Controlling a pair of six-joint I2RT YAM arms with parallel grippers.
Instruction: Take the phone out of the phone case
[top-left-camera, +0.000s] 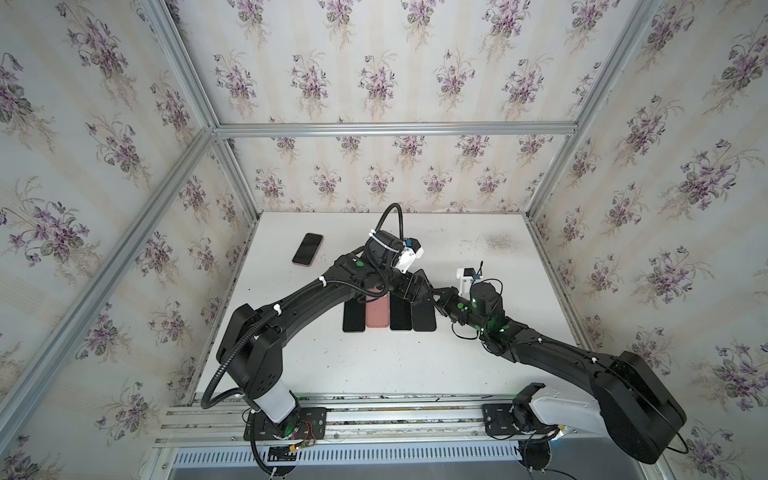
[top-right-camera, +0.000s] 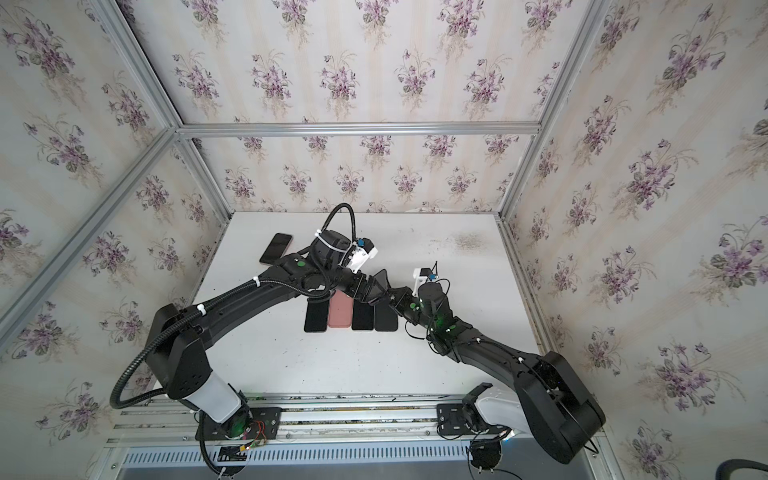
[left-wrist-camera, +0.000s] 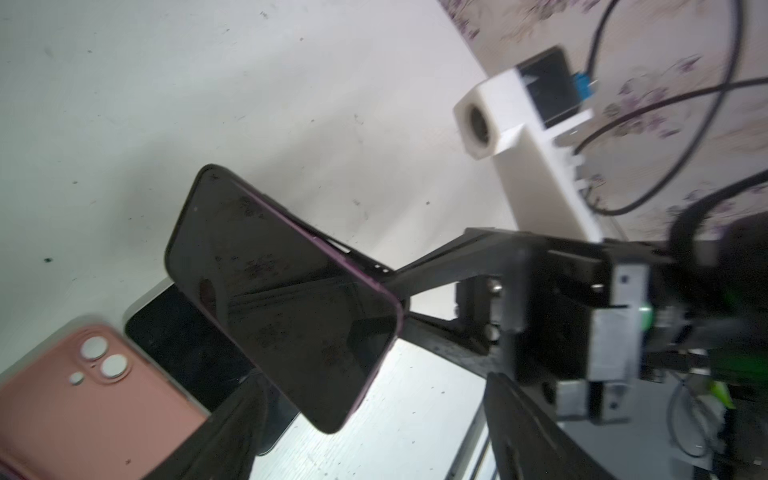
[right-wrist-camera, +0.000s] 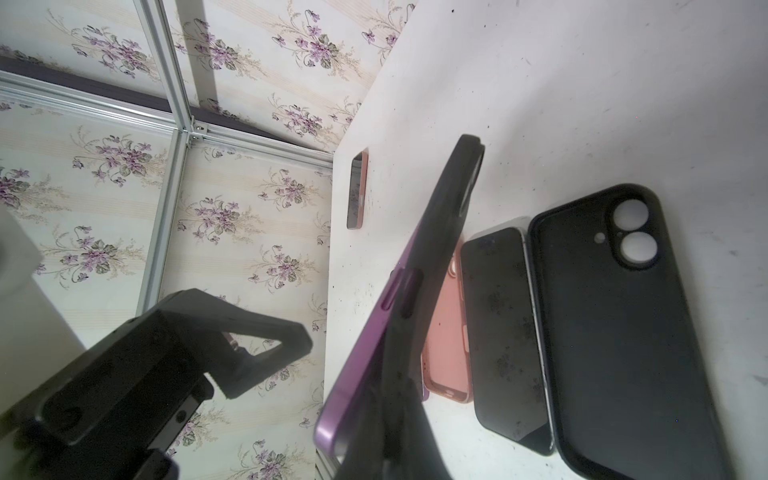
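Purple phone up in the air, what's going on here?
The right gripper is shut on the edge of the purple phone's black case and holds it above the table with the phone still in it. In the right wrist view, the case looks partly peeled off along one side. The left gripper is open beside the phone, not closed on it. Below lie a pink case, a spare black case and loose phones. The phone is not out yet.

Pink case (left-wrist-camera: 83, 415) cut off at the picture's edge, black case (right-wrist-camera: 623, 332) likewise, phone (top-left-camera: 420, 275) mostly hidden in both top views.
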